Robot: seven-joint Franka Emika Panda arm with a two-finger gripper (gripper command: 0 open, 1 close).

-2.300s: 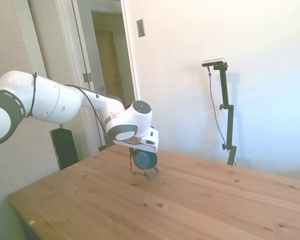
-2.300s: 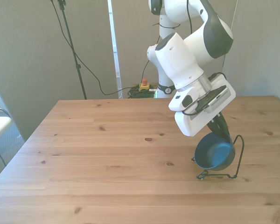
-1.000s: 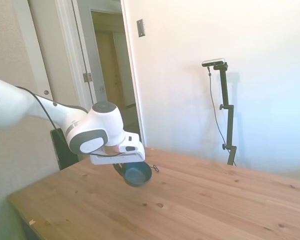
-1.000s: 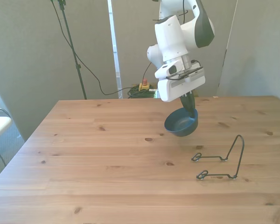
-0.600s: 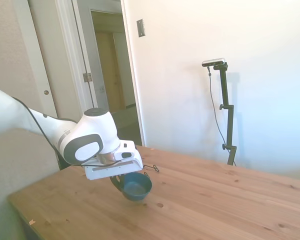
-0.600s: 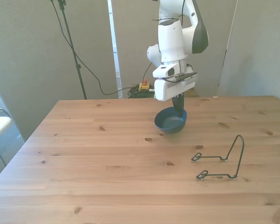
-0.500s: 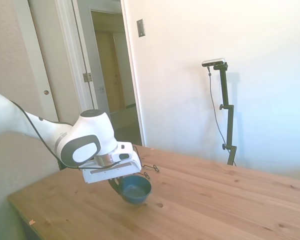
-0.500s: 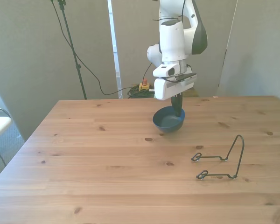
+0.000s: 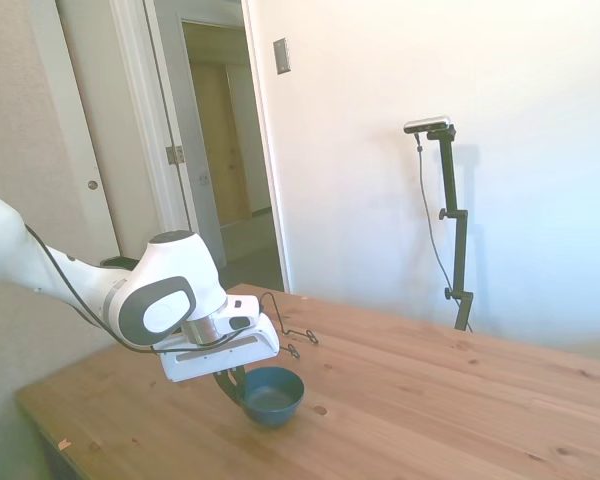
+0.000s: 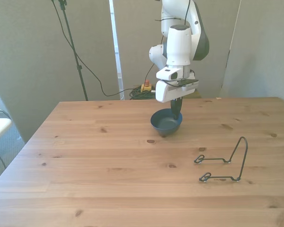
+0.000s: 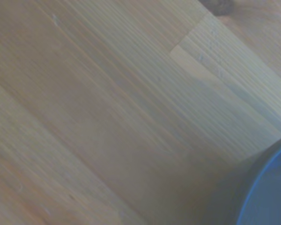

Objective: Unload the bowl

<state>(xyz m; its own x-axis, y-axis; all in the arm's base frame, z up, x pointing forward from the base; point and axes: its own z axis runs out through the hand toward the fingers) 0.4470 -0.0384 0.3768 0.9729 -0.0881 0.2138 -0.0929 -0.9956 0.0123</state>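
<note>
The wooden table (image 10: 99,165) carries all items. The white arm (image 10: 181,40) reaches down over the table's back portion. The wire rack (image 10: 225,163) stands on the table toward the front view's right, well apart from the bowl, with nothing on it. The bowl (image 10: 164,123) is upright, dark blue, and sits at or just above the table surface near the table's back edge; contact with the wood cannot be confirmed. In the side view the bowl (image 9: 272,393) appears directly below the wrist. The gripper (image 10: 176,111) is clamped on the bowl's rim, one finger inside the wall. The wrist view shows blurred wood grain and one edge of the bowl (image 11: 271,194).
</note>
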